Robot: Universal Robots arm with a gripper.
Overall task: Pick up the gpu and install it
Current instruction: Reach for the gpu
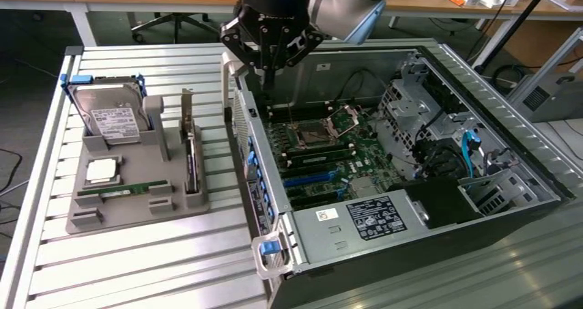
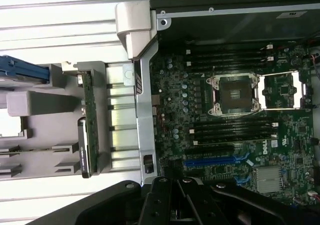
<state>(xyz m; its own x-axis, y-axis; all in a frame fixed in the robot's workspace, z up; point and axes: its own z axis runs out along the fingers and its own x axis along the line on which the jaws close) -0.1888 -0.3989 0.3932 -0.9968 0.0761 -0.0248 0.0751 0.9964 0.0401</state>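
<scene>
- The gripper (image 1: 269, 74) hangs above the open computer case (image 1: 510, 152), its fingers pressed together and holding nothing.
- The gpu (image 1: 190, 155) stands edge-on in the grey holder (image 1: 136, 207), well apart from the gripper, its faces hidden.

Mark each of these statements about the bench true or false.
1. The gpu stands on edge in the gray holder. True.
2. The gripper is holding the gpu. False: it is shut on nothing and hangs over the computer case, near the wall on the holder's side.
3. The hard drive lies flat inside the case. False: it stands upright in the holder, in a blue frame.
4. The case is open, with its motherboard in view. True.
</scene>
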